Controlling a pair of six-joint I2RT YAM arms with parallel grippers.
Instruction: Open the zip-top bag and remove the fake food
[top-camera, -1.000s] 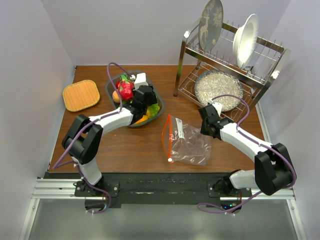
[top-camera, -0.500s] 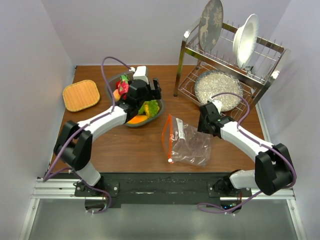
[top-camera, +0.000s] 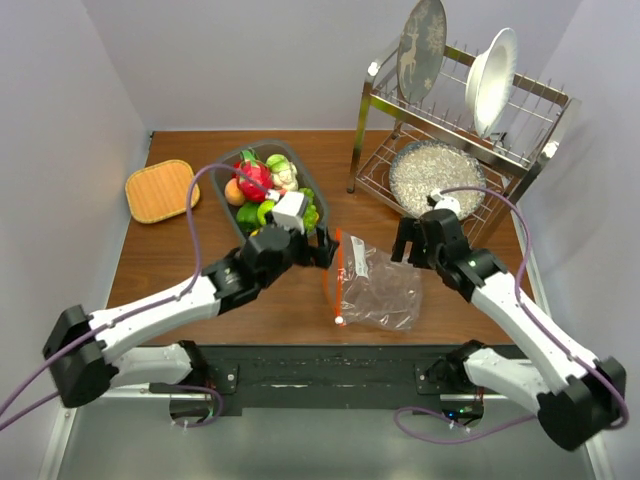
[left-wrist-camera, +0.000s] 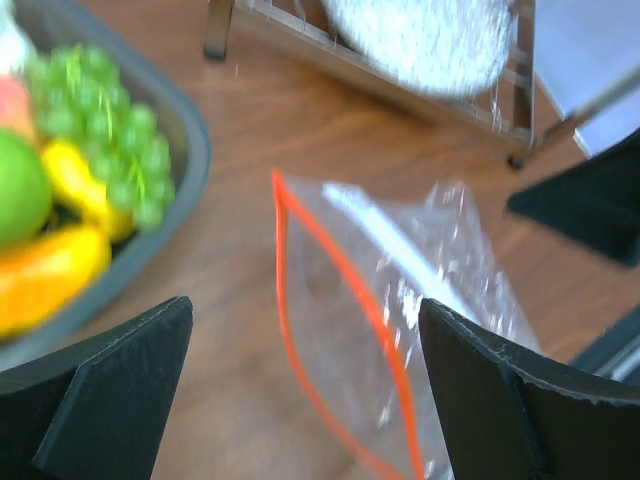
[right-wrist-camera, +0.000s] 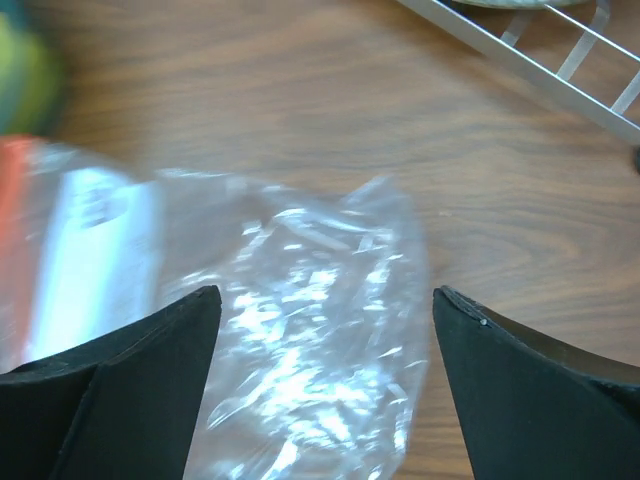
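The zip-top bag (top-camera: 375, 290) lies flat and see-through on the brown table between my two grippers. Its orange-red zip strip (top-camera: 333, 272) gapes in a loop at the left, with the white slider (top-camera: 340, 320) at the near end. Nothing shows inside the bag (left-wrist-camera: 400, 270). The fake food (top-camera: 262, 192) is piled in a grey bowl (top-camera: 225, 160); grapes (left-wrist-camera: 110, 130) and an orange piece (left-wrist-camera: 40, 275) show there. My left gripper (top-camera: 318, 252) hangs open just left of the bag's mouth. My right gripper (top-camera: 415, 245) stands open over the bag's back end (right-wrist-camera: 290, 340), holding nothing.
A metal dish rack (top-camera: 455, 120) with two upright plates and a speckled bowl (top-camera: 437, 180) stands at the back right, close behind my right gripper. A woven yellow mat (top-camera: 162, 190) lies at the back left.
My left arm has drawn back from the bowl toward the bag's mouth, jaws opening wide. My right gripper has opened, let go of the bag's back end and risen.
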